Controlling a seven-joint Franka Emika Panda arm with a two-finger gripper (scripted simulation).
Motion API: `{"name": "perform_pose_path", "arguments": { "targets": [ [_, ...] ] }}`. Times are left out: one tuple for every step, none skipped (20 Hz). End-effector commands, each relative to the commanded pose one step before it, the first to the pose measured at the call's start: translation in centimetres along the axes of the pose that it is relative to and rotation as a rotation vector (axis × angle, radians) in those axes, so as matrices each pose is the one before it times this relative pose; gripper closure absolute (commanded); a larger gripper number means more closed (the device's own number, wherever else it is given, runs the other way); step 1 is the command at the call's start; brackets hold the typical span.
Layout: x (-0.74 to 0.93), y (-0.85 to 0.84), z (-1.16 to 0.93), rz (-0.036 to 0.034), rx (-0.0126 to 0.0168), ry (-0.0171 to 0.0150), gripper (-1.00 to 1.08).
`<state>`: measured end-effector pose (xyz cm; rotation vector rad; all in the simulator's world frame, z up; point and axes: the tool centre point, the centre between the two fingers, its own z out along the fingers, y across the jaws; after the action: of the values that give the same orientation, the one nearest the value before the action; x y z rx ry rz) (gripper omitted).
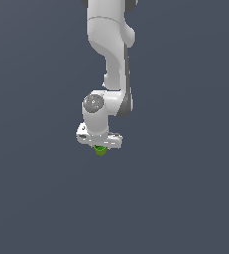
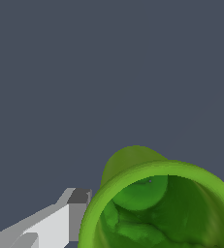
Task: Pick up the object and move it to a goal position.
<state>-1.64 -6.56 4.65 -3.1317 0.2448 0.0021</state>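
The object is a small bright green cup (image 1: 100, 150) with a hollow top. In the exterior view it peeks out just below the white gripper (image 1: 99, 148), which sits right over it. In the wrist view the cup (image 2: 133, 162) fills the near corner, its open rim and dark green inside facing the camera. One white and grey finger (image 2: 72, 213) presses against the cup's side; the other finger is out of frame. The gripper looks closed on the cup. Whether the cup rests on the surface or hangs above it cannot be told.
A plain dark grey-blue surface (image 1: 185, 198) fills both views. The white arm (image 1: 111, 49) rises from the gripper to the exterior view's top edge. No other objects or goal marker show.
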Motion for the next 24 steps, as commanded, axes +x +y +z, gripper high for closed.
{"name": "perform_pose_path", "arguments": {
  "targets": [
    [0.713,0.536,-0.411,0.00061,-0.00003,0.00183,1.08],
    [0.335,0.256,-0.166,0.00000,0.00000,0.00000,1.08],
    [0.365,0.278,-0.181,0.00000,0.00000,0.00000,1.08],
    [0.394,0.299,-0.195,0.00000,0.00000,0.00000,1.08],
    [0.422,0.320,-0.208,0.00000,0.00000,0.00000,1.08],
    [0.448,0.338,-0.220,0.00000,0.00000,0.00000,1.08],
    [0.472,0.356,-0.231,0.00000,0.00000,0.00000,1.08],
    [0.495,0.372,-0.242,0.00000,0.00000,0.00000,1.08],
    [0.516,0.387,-0.251,0.00000,0.00000,0.00000,1.08],
    [0.536,0.400,-0.260,0.00000,0.00000,0.00000,1.08],
    [0.554,0.413,-0.268,0.00000,0.00000,0.00000,1.08],
    [0.567,0.421,-0.274,0.00000,0.00000,0.00000,1.08],
    [0.559,0.414,-0.269,0.00000,0.00000,0.00000,1.08],
    [0.546,0.402,-0.261,0.00000,0.00000,0.00000,1.08],
    [0.535,0.365,-0.242,-0.00035,-0.00027,-0.00020,1.08],
    [0.520,0.381,-0.247,0.00000,0.00000,0.00000,1.08],
    [0.507,0.370,-0.240,0.00000,0.00000,0.00000,1.08],
    [0.495,0.360,-0.234,0.00000,0.00000,0.00000,1.08],
    [0.483,0.350,-0.227,0.00000,0.00000,0.00000,1.08],
    [0.471,0.340,-0.221,0.00000,0.00000,0.00000,1.08],
    [0.459,0.330,-0.214,0.00000,0.00000,0.00000,1.08],
    [0.447,0.320,-0.208,0.00000,0.00000,0.00000,1.08],
    [0.435,0.311,-0.202,0.00000,0.00000,0.00000,1.08],
    [0.424,0.302,-0.196,0.00000,0.00000,0.00000,1.08]
  ]
}}
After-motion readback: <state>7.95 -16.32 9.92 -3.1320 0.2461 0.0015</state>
